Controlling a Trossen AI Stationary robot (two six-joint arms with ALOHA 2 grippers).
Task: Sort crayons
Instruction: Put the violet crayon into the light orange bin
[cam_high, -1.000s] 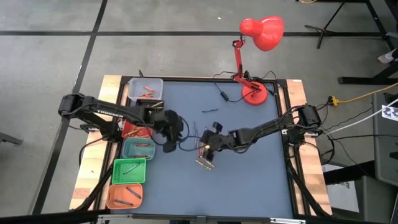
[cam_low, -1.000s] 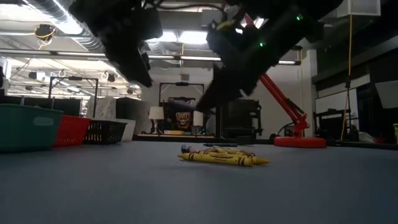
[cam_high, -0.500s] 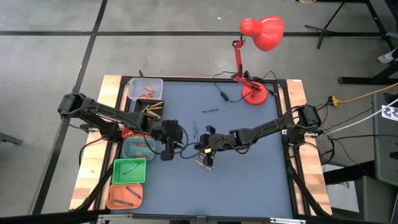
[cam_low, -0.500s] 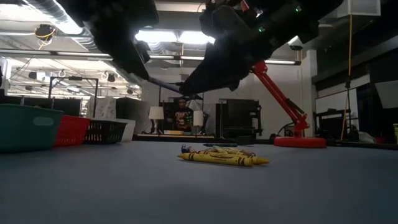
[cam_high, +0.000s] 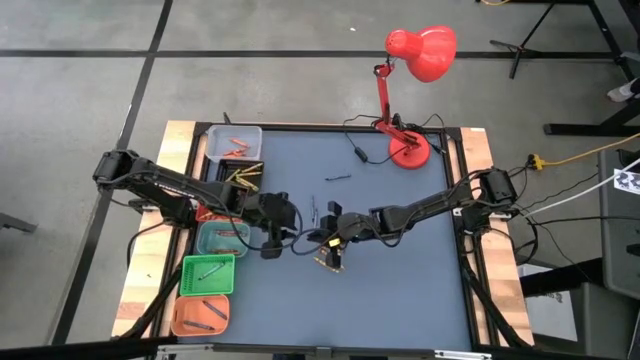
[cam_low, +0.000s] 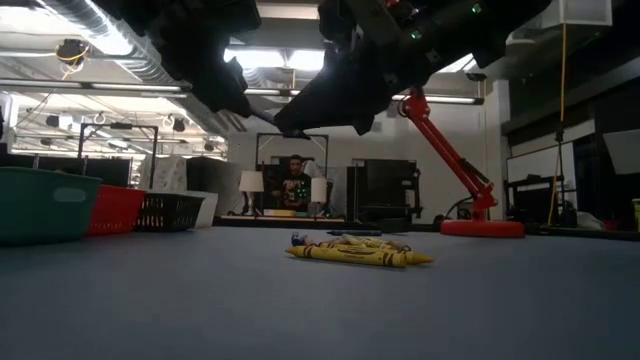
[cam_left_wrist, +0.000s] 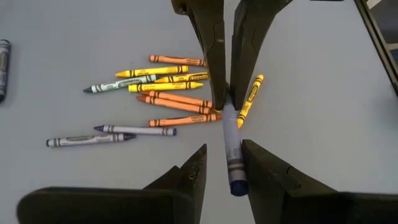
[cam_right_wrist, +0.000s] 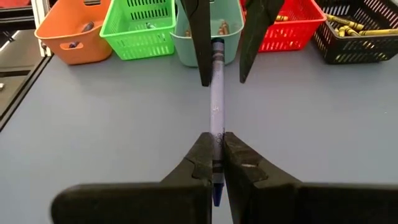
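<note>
My right gripper (cam_right_wrist: 216, 149) is clamped on one end of a slim blue-violet wax crayon (cam_right_wrist: 216, 106), held above the table at the centre of the high view, while my left gripper (cam_left_wrist: 224, 162) stands with fingers parted around the other end, not yet pinching it; I judge this a hand-over in mid-air. Just below, a loose pile of yellow, orange and grey crayons (cam_left_wrist: 161, 93) lies on the blue-grey table (cam_high: 400, 290), still unsorted. Along the left edge of the high view sit the small plastic bins: grey (cam_high: 234, 143), black (cam_high: 240, 176), red (cam_high: 210, 210), teal (cam_high: 222, 238), green (cam_high: 208, 274) and orange (cam_high: 200, 315), several already holding crayons. Sorting looks well under way, with the pile remaining.
</note>
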